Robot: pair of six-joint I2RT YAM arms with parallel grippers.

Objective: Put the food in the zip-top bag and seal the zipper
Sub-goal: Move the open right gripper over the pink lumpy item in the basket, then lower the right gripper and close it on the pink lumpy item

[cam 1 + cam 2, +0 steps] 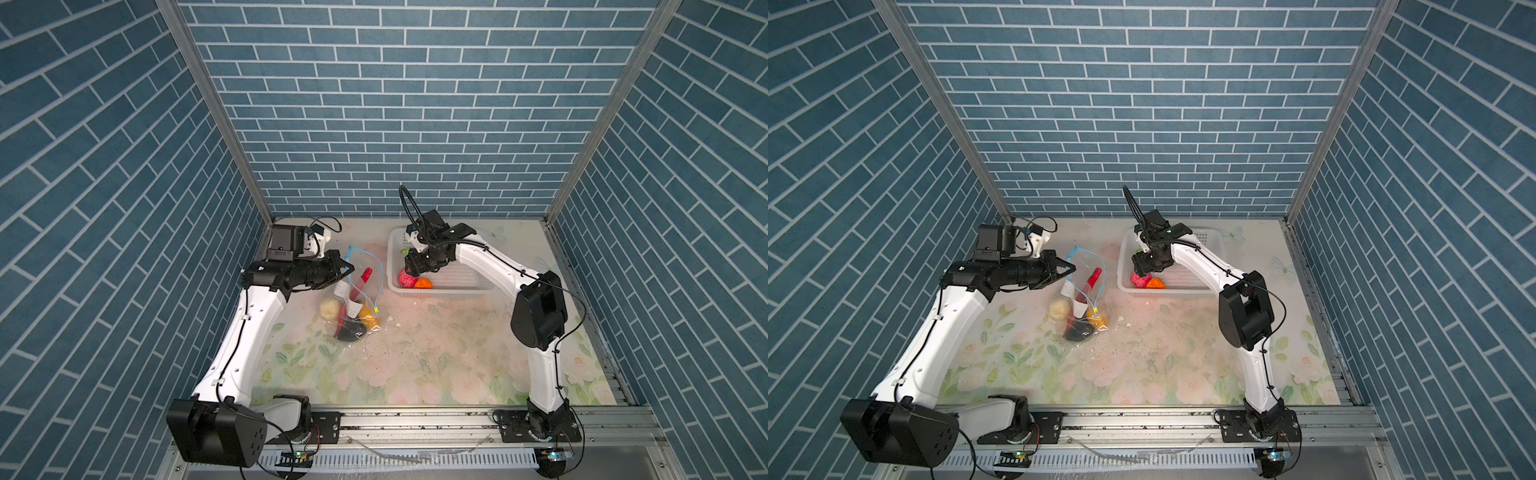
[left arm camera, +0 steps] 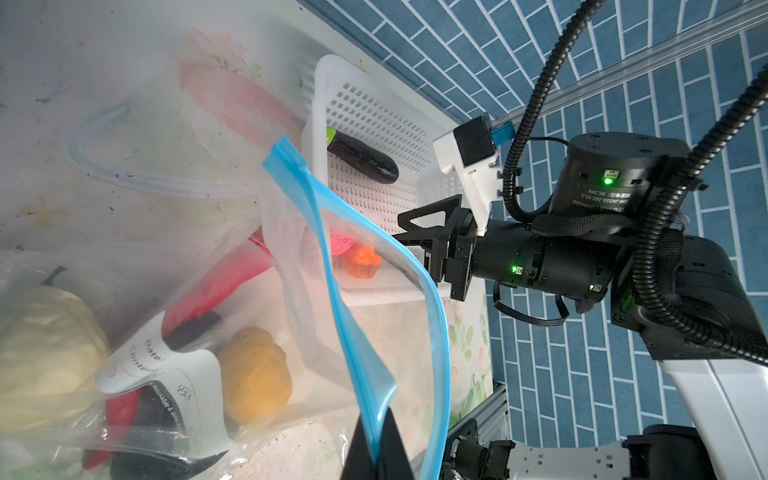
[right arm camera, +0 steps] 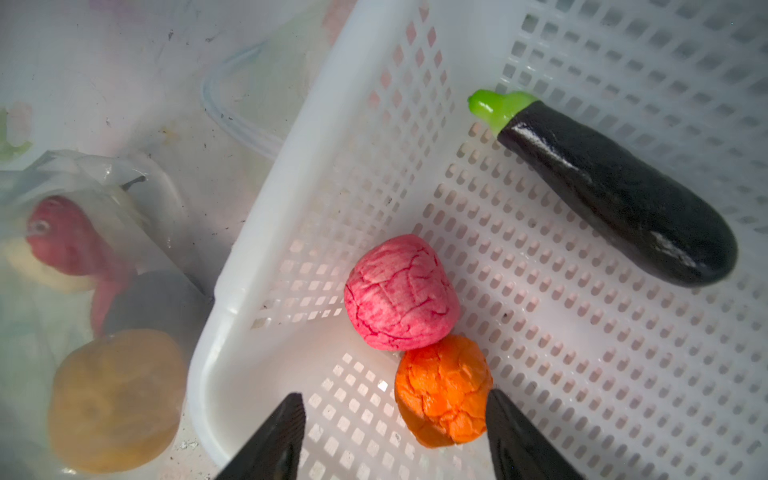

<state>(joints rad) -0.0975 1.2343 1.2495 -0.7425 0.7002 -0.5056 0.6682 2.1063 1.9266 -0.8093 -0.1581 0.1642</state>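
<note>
R claw (image 3: 395,395) is still above the pieces in basket (image 3: 257,232), jaws apart, not yet straddling the orange piece (image 3: 442,390). The piece lies below, beyond the fingertips, so it is not gripped yet. It's roundish w/ no real long axis, so closing straight on it should do. Pink ball (image 3: 401,293) touches it. Eggplant (image 3: 615,195) lies further out, off to one side, long axis slanting away.

R arm is the nearer one: elbow high, wrist pitched down toward basket.

L claw (image 2: 376,449) is clamped shut on zipper (image 2: 345,316), holding bag (image 1: 372,286) mouth up & open. Rest of bag, w/ cream ball (image 2: 45,340), yellow piece (image 2: 255,374) & red strip (image 2: 224,286), sags to worktop (image 1: 436,353) below & ahead of L claw. L forearm approx level.
</note>
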